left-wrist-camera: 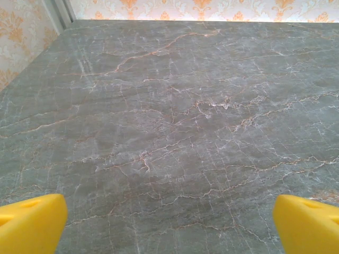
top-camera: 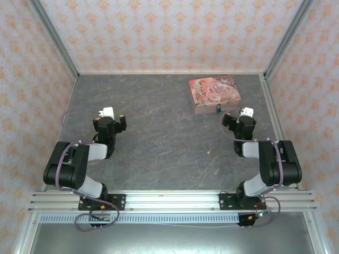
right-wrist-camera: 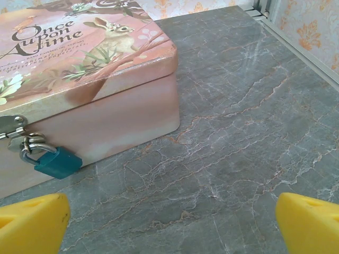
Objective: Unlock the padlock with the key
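At the left of the worktop [top-camera: 159,132], the left arm [top-camera: 74,166] is folded back close to the near edge, with its wrist pointing toward the far edge. The left gripper [left-wrist-camera: 169,225] has its yellow fingers [left-wrist-camera: 32,225] spread wide, one at each lower corner of the wrist view. Bare grey marbled worktop shows between them, and they have hold of nothing.

Right of the middle, closer to the near edge than the far one, lies a tiny pale sliver that looks like the key [top-camera: 210,153] (too small to be certain). It is well apart from both grippers and from the box.

Toward the far right corner sits the box [top-camera: 214,94], flat and pink, with a rabbit picture and the words "Once Upon a Time" on its lid. The lid is down, so what it holds cannot be seen. On its near wall a metal hasp [right-wrist-camera: 10,127] carries the padlock [right-wrist-camera: 55,161]. The shackle passes through the hasp's loop, and the teal body hangs tilted, low against the wall. Whether the body touches the worktop I cannot tell.

The right gripper [right-wrist-camera: 169,225] stands just on the near side of the box, by its right-hand end, facing the wall with the padlock. Its fingers [right-wrist-camera: 310,225] are parted as widely as the left ones and grip nothing. The padlock lies beyond the left finger, apart from it.
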